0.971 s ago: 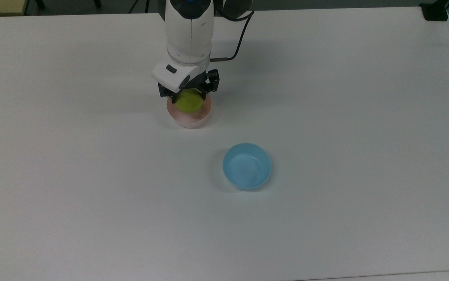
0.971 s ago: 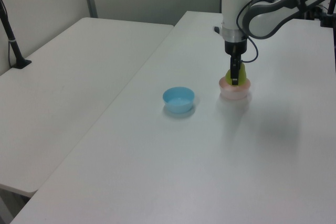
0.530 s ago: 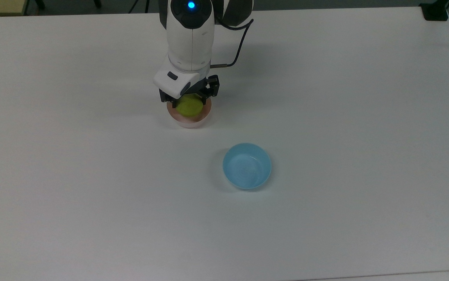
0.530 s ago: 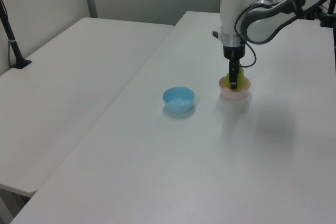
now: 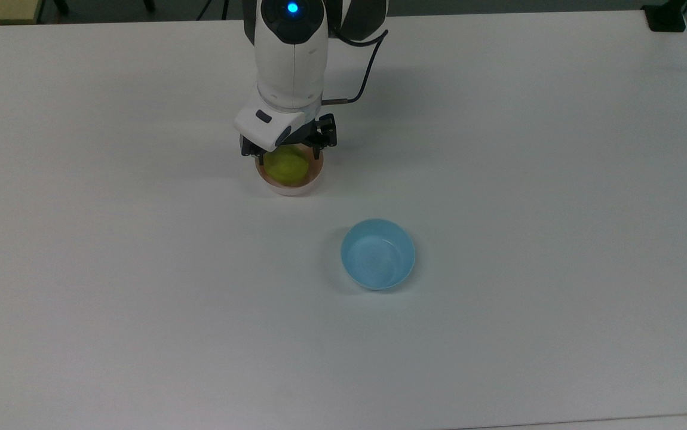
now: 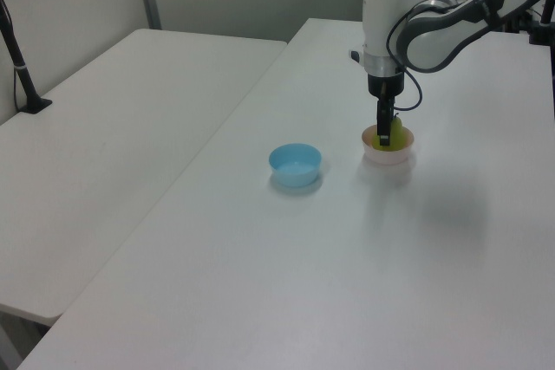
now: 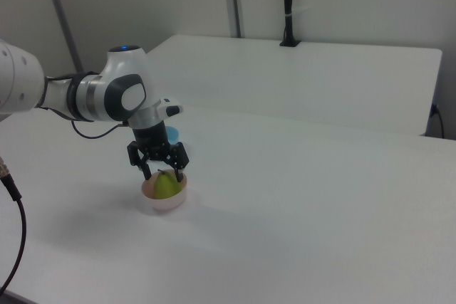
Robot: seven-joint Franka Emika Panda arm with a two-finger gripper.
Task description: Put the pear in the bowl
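The yellow-green pear [image 5: 287, 165] sits inside the pale pink bowl [image 5: 290, 190] at the back middle of the white table. My gripper [image 5: 288, 151] hangs straight down over the bowl, open, with a finger on each side of the pear and a small gap to it. In the right view the pear [image 7: 166, 186] rests in the bowl [image 7: 162, 205] between the spread fingers of the gripper [image 7: 164, 174]. In the left view the gripper [image 6: 384, 133] partly hides the pear [image 6: 396, 133] in the bowl [image 6: 388, 157].
A light blue bowl [image 5: 378, 254] stands empty on the table [image 5: 499, 179], nearer the front and to the top view's right of the pink one. A black post [image 6: 19, 58] is clamped to a neighbouring table in the left view.
The gripper came down a little over the pink bowl and its fingers spread apart. The pear has left the fingers and now lies lower, in the bowl.
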